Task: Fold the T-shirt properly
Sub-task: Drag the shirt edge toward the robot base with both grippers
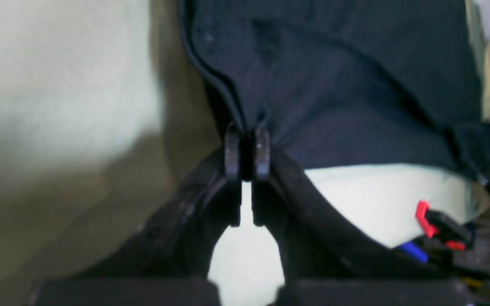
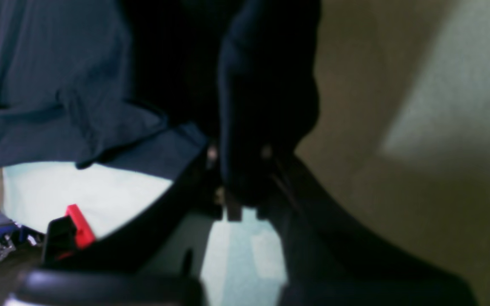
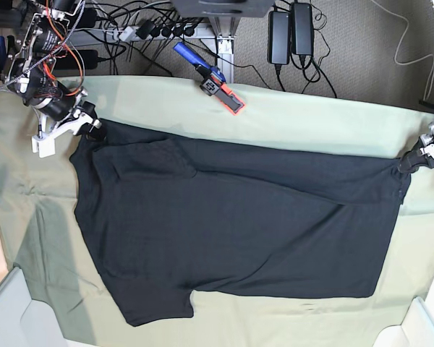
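Observation:
The black T-shirt lies spread plain side up across the pale green table cloth, one sleeve at the front left. Its far edge is pulled taut between my two grippers. In the base view my left gripper is shut on the shirt's right corner, and my right gripper is shut on the left corner. The left wrist view shows the left gripper pinching a fold of the T-shirt. In the right wrist view bunched fabric of the T-shirt fills the right gripper.
A red and blue clamp holds the cloth at the table's far edge, and it also shows as the clamp in the left wrist view. Cables and power bricks lie behind the table. White bins sit at the front corners.

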`<action>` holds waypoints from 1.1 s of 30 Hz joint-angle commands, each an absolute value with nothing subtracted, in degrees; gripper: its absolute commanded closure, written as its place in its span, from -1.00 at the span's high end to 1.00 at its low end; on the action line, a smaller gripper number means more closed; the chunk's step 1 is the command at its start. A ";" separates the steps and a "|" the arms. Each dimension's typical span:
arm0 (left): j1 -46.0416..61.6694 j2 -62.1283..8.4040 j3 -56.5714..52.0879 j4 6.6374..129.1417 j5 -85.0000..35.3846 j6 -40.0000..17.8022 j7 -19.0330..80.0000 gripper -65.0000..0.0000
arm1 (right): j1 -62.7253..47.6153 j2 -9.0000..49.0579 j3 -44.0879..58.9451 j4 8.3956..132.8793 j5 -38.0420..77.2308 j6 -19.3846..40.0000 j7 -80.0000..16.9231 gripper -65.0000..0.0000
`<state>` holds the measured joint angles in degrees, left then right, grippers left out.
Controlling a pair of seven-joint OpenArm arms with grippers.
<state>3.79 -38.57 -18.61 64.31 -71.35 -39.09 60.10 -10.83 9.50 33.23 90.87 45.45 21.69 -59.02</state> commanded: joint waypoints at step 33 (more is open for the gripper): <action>11.62 -40.01 -24.58 71.05 -70.67 -40.00 59.61 -0.06 | -16.86 14.46 38.28 95.68 44.75 26.61 -59.59 0.11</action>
<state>12.05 -38.39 -23.77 70.26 -69.69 -39.11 60.62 -16.99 13.47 37.82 94.94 45.65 22.68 -60.03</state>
